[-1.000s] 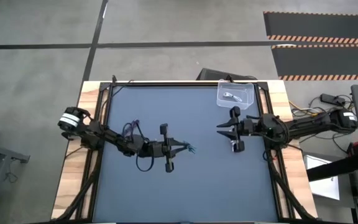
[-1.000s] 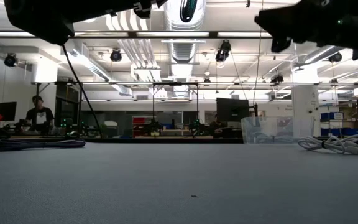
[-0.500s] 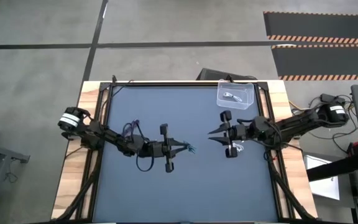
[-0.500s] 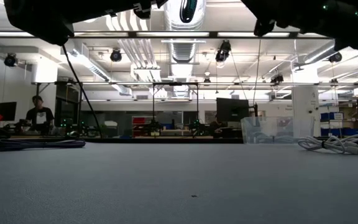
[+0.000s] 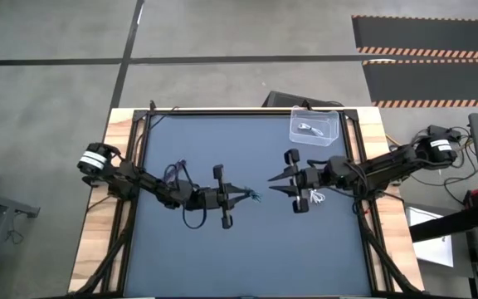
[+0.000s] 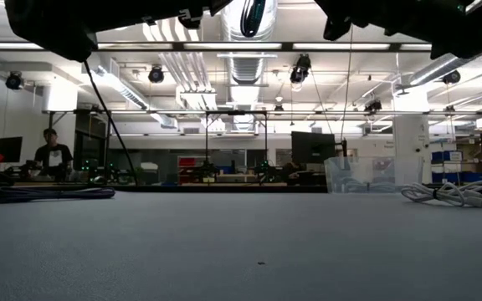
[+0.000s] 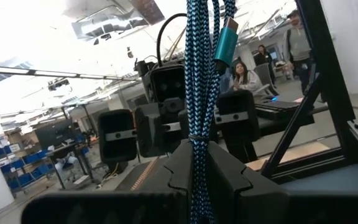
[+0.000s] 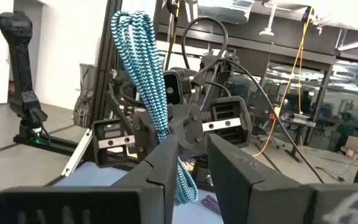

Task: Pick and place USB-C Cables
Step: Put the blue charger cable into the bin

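Observation:
My left gripper point(image 5: 241, 196) sits mid-table, shut on the teal braided USB-C cable point(image 5: 254, 197), which fills the left wrist view point(image 7: 199, 74). My right gripper point(image 5: 272, 184) is open and faces it from the table's right. Its fingertips stand a short way from the cable, which shows ahead of them in the right wrist view point(image 8: 143, 68). The dark purple cable point(image 5: 173, 172) lies on the mat beside the left arm. One white cable point(image 5: 316, 197) lies under the right arm, and another white cable point(image 5: 308, 129) lies in the clear bin point(image 5: 329, 133). My left gripper pinches the folded teal cable between its two fingers, several strands together, at the bundle's middle point(image 7: 197, 146). The fingers lie level and point toward the table's right. The cable is lifted clear of the mat, its teal plug point(image 7: 224, 43) and loop end point(image 8: 129, 22) sticking out past the fingertips.
The bin stands at the mat's far right corner. The mat is bare in front of both grippers and along the near side. In the low view the purple cable point(image 6: 53, 193) lies far left, the white cable point(image 6: 450, 194) far right, and people work at desks beyond the table.
My right gripper has moved toward the table's left, away from the white cable and up to the teal cable held by my left gripper. The left gripper and the teal cable have kept still.

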Robot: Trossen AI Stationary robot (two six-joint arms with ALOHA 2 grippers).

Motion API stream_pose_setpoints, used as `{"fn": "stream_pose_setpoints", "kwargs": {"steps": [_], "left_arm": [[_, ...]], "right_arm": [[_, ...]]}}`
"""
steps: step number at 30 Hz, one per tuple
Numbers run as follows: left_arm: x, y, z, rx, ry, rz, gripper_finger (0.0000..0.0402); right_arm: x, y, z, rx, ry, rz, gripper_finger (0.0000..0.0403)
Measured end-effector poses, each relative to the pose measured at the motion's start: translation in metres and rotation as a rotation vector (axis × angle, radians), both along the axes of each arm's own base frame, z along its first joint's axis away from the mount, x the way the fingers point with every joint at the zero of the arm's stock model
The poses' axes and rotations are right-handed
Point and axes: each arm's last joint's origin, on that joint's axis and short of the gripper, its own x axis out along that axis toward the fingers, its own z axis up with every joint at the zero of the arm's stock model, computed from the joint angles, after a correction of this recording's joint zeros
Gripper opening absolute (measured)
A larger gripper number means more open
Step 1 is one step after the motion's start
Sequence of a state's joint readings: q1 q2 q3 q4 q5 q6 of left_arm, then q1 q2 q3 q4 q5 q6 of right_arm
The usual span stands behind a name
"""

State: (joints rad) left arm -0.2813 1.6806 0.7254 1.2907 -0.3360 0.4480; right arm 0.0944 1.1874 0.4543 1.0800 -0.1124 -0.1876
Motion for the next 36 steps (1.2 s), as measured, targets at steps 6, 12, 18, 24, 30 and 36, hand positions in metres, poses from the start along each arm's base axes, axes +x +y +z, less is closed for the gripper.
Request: {"fn": "stream_pose_setpoints", "kwargs": {"steps": [6,12,18,24,30,36], "left_arm": [[0.0,0.0,0.0,-0.001,0.001,0.003,0.0011],[0.0,0.001,0.0,-0.004,0.002,0.018,0.0011],[0.0,0.003,-0.001,-0.011,0.007,0.044,0.0011],[0.001,0.003,-0.002,-0.016,0.022,0.069,0.0011],[0.001,0.005,-0.002,-0.033,0.027,0.123,0.0011],[0.001,0.006,-0.002,-0.041,0.026,0.144,0.0011]], "right_arm": [[0.003,0.0,0.003,0.008,-0.006,0.001,0.0138],[0.004,0.0,0.005,0.027,-0.008,-0.022,0.0187],[0.014,0.0,0.005,0.022,0.006,-0.057,0.0198],[0.027,0.001,0.009,0.021,0.005,-0.058,0.0199],[0.039,0.002,0.01,0.038,0.019,-0.051,0.0199],[0.05,0.003,0.013,0.049,0.018,-0.045,0.0198]]}}
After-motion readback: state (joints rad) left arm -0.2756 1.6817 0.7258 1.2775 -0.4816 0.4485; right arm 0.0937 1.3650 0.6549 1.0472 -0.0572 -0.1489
